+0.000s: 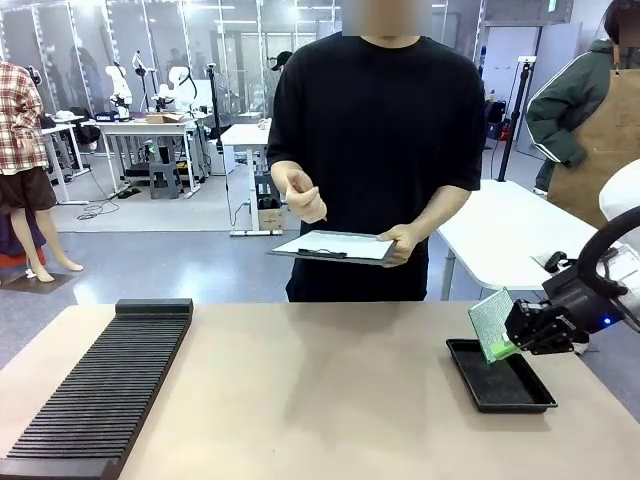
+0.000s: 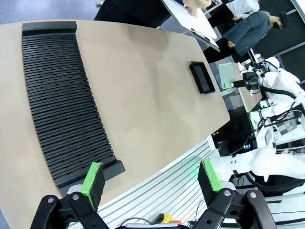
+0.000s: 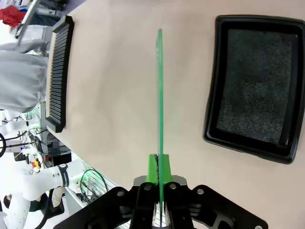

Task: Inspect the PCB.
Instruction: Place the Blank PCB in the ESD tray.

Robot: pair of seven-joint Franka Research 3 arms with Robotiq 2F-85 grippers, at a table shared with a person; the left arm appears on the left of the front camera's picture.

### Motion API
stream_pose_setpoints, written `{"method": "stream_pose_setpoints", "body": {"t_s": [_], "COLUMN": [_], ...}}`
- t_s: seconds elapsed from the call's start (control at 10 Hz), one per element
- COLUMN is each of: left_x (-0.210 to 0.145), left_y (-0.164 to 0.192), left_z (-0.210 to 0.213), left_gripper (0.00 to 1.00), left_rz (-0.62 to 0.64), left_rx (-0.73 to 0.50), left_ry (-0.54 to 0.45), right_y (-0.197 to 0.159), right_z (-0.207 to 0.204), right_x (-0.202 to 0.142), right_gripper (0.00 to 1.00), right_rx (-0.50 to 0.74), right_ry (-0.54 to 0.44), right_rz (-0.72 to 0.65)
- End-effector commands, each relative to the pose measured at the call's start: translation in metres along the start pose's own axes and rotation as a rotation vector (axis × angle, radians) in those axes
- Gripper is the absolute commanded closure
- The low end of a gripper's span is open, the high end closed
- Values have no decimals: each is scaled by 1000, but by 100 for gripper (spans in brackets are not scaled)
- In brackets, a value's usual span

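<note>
The right gripper (image 1: 520, 338) is pinching the green PCB (image 1: 492, 323) by its bottom edge and holding it up on its side, just above the black tray (image 1: 500, 378) on the table (image 1: 320, 390). The left gripper (image 2: 150, 180) is hanging over the near table edge with its 2 fingers spread wide, holding nothing. A person is holding a clipboard (image 1: 335, 247) across the table.

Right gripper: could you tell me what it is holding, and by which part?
The right gripper holds the PCB by one edge.
</note>
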State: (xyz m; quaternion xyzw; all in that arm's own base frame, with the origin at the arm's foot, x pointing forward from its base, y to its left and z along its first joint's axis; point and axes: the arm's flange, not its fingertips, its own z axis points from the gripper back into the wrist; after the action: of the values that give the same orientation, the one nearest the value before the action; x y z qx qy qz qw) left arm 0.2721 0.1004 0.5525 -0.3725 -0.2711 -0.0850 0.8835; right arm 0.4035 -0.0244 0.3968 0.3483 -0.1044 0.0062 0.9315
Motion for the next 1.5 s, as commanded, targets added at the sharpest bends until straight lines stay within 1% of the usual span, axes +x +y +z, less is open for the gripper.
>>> {"method": "stream_pose_setpoints", "body": {"t_s": [0.0, 0.1, 0.6, 0.9, 1.1, 1.3, 1.4], "left_x": [2, 2, 2, 2, 2, 2, 2], "left_y": [-4, -4, -4, -4, -4, -4, -4], "left_z": [4, 4, 4, 4, 4, 4, 4], "left_gripper": [0, 0, 0, 0, 0, 0, 0], "left_rz": [15, 15, 15, 15, 15, 15, 15], "left_rx": [18, 18, 18, 18, 18, 18, 18], "left_ry": [11, 11, 11, 11, 11, 11, 11], "right_y": [-11, -21, -48, -57, -60, -61, -62], "right_z": [-12, -22, -55, -69, -73, -79, -80], "right_x": [15, 20, 35, 43, 49, 49, 49], "right_gripper": [97, 97, 97, 97, 97, 97, 91], "right_rx": [-39, -45, -112, -139, -134, -150, -160], "right_ry": [-5, 16, 35, 44, 39, 59, 58], "right_rz": [-37, -44, -105, -131, -149, -159, -168]}}
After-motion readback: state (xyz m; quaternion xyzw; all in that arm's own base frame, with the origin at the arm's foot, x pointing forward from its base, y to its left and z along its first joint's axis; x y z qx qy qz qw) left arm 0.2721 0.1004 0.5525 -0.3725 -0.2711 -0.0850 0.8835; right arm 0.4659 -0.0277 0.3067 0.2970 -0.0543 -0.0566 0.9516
